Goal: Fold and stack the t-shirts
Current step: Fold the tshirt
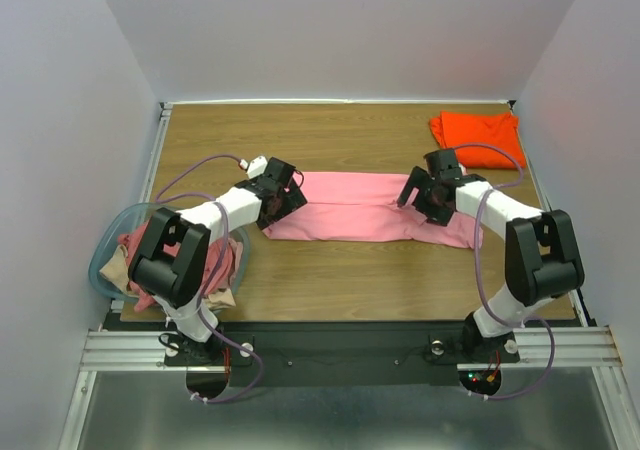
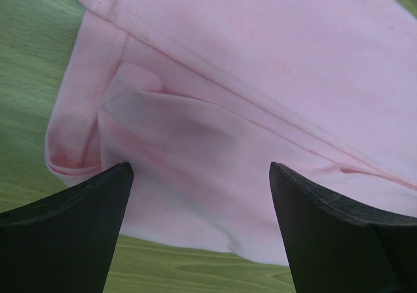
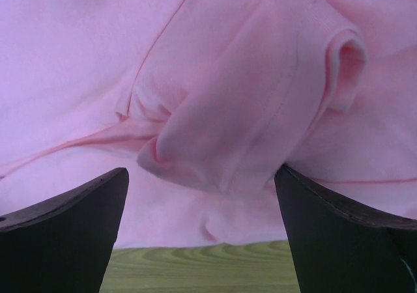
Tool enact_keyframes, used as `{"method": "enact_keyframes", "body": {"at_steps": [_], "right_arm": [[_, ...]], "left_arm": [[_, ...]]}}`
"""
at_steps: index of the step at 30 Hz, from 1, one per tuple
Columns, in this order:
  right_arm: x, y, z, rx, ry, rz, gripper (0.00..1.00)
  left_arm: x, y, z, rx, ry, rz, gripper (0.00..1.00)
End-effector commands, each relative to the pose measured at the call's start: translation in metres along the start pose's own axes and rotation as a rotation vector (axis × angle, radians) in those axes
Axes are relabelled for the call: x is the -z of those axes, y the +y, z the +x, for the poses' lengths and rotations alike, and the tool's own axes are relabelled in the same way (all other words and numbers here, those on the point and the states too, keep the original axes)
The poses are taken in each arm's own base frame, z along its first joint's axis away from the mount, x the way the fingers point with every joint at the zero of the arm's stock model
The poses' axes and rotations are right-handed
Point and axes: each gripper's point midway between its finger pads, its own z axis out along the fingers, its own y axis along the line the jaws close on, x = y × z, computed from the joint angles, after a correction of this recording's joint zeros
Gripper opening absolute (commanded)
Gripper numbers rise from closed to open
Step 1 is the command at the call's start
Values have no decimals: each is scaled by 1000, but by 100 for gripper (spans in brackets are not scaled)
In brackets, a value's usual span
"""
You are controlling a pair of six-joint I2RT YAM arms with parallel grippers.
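1. The light pink t-shirt (image 1: 350,208) lies folded into a long band across the middle of the desk (image 1: 340,280).
2. The left end effector (image 2: 200,169) is spread over its left end, pinching nothing.
3. The right end effector (image 3: 202,169) is spread over a sleeve at its right end, holding nothing.
4. An orange t-shirt (image 1: 478,130) sits at the far right corner.
5. Rose and tan t-shirts (image 1: 222,270) fill a clear tub (image 1: 98,265) at the near left corner.

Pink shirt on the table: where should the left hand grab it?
The pink shirt lies flat as a long strip, so probably pinch its rolled left end from above, coming in from the left: the layers there lift off the table.
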Motion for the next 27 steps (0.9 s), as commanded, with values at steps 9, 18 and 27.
{"method": "enact_keyframes", "body": {"at_steps": [9, 18, 27], "right_arm": [[-23, 55, -60, 10, -109, -117, 100], [-51, 105, -121, 93, -189, -171, 100], [3, 102, -149, 202, -325, -167, 100]], "left_arm": [[-13, 13, 3, -16, -4, -61, 98], [-9, 39, 10, -9, -5, -155, 98], [23, 31, -9, 4, -60, -100, 98]]}}
